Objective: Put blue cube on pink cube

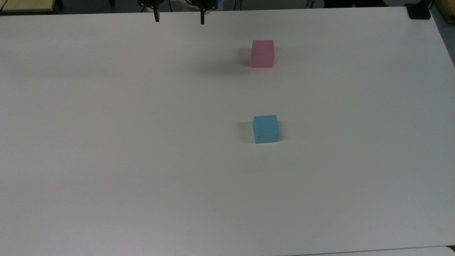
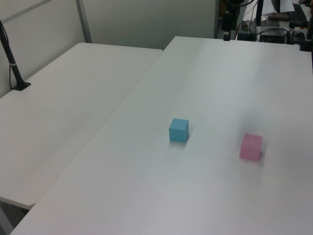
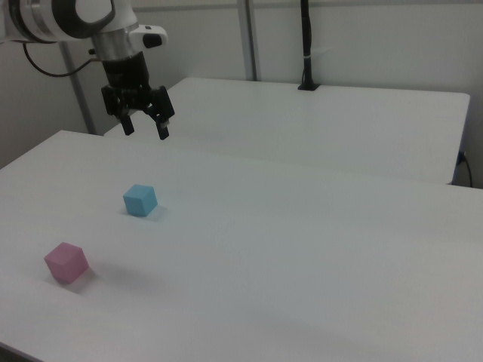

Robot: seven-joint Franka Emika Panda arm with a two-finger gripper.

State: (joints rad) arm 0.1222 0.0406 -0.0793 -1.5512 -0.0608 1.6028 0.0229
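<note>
Blue cube [image 1: 266,128] sits flat on the white bench [image 1: 106,142], well apart from the pink cube [image 1: 262,53], which lies farther off in the top view and to the left view's right of it. Both cubes rest alone, nothing touching them. My pincer [image 3: 145,126] hangs above the bench beyond the blue cube in the right view, fingers [image 3: 162,130] spread wide and gripping nothing. A second bench [image 2: 63,98] stands beside mine.
</note>
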